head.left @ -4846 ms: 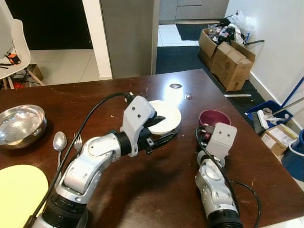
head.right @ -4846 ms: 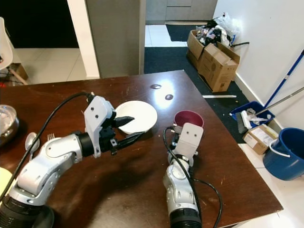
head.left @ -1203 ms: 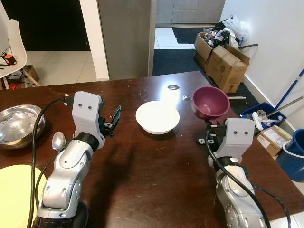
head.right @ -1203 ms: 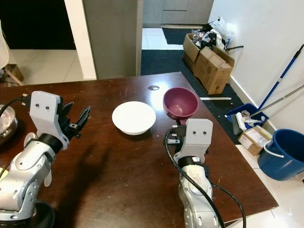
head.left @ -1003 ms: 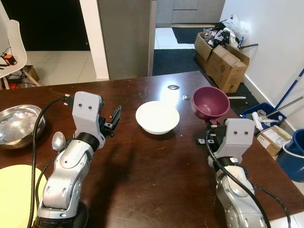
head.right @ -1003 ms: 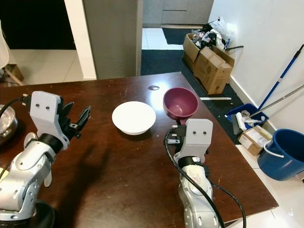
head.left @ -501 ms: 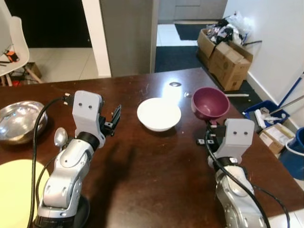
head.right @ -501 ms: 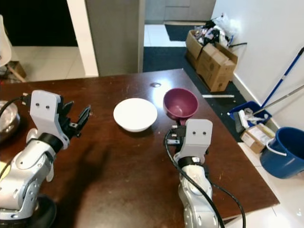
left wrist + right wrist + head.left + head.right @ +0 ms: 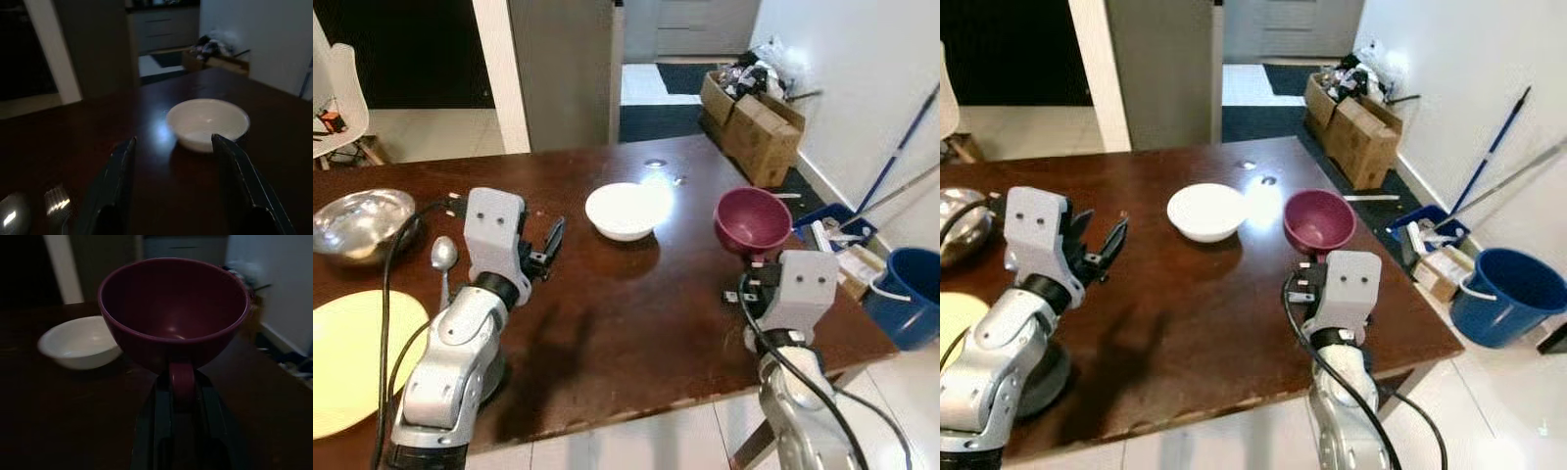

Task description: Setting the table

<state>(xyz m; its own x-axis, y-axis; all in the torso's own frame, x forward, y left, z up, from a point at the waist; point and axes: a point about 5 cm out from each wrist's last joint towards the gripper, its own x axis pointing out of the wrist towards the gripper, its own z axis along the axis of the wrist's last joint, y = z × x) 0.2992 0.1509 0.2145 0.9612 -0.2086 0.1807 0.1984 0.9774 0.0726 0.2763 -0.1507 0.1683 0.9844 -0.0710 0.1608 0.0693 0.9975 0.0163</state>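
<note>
Above the tabletop [image 9: 636,294], right claw [image 9: 182,382] clenched on the maroon bowl's [image 9: 753,220] handle, carrying it level for placement; left claw [image 9: 171,183] released, empty, facing the white bowl [image 9: 628,211].

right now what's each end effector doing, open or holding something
Left end effector: open, holding nothing, raised above the table.
Right end effector: shut on the maroon bowl, gripping its handle and holding it up.

Bare table [image 9: 636,294] lies before both arms, beyond it white bowl [image 9: 626,210].
</note>
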